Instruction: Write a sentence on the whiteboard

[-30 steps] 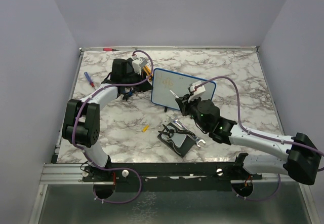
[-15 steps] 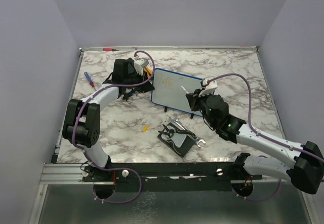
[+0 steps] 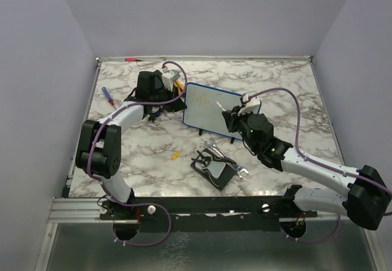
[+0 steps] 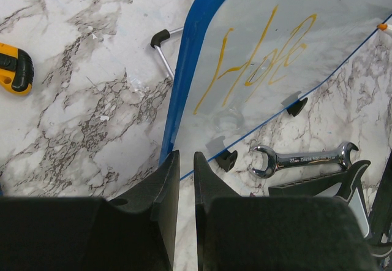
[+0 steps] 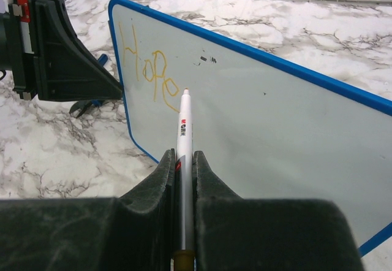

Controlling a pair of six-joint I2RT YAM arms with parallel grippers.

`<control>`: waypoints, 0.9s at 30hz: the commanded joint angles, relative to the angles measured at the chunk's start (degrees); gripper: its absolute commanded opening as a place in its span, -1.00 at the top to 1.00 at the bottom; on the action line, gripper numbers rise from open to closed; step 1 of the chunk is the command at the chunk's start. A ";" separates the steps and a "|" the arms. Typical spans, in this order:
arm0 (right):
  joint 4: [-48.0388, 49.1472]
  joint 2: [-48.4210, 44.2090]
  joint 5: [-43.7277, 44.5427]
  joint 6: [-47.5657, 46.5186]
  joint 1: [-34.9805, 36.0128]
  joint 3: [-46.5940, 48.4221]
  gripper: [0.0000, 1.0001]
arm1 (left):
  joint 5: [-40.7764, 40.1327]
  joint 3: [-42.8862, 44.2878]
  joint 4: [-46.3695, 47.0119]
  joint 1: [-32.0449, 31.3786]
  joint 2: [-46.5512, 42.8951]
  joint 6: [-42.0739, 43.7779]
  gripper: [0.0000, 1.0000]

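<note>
**A:** While the marker [image 5: 184, 124] stands in the right gripper [image 5: 182, 158], which step would you say is in hand?

**B:** The writing itself, partway through, I judge. That gripper's fingers are clamped on the white barrel. The tip sits just past the last letter of the sentence [image 5: 149, 68], which reads "Hope" in thin orange strokes (one word, hardly a sentence).

**A:** And the whiteboard [image 5: 282, 124]?

**B:** It is propped on its small black feet on the marble table [image 3: 282, 81], between the two arms, with the writing near its left end. The left gripper [image 4: 184, 158] is at that end's blue rim.

**A:** Holding it?

**B:** I cannot tell. Its fingers are drawn almost together with only a slit between them. The rim runs down behind one fingertip, so whether they pinch it is hidden.

**A:** What does the next move call for?

**B:** Probably shifting the tip rightward, leaving a gap, then starting the next word. It wants light, even pressure so the board doesn't slide or tip back.

**A:** Anything else unclear?

**B:** Whether the tip touches the surface now, since the wrist view looks along the barrel. The board's far right corner is cut off there, and from above the letters are faint but can be made out. A wrench [image 4: 303, 159] lies just beside the board's lower edge, apart from the writing.
</note>
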 commanded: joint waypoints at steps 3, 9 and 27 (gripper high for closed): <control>4.47 1.65 3.51 -1.57 -0.53 0.56 0.99 | 0.11 0.91 -0.67 -0.29 -0.98 0.71 0.69; 5.25 2.13 5.46 -2.19 -0.83 0.77 0.99 | 0.13 0.93 -0.63 -0.30 -1.06 0.75 0.69; 1.42 3.27 4.02 1.09 -0.97 -1.24 0.99 | 0.22 1.09 -0.72 -0.32 -0.80 0.71 0.69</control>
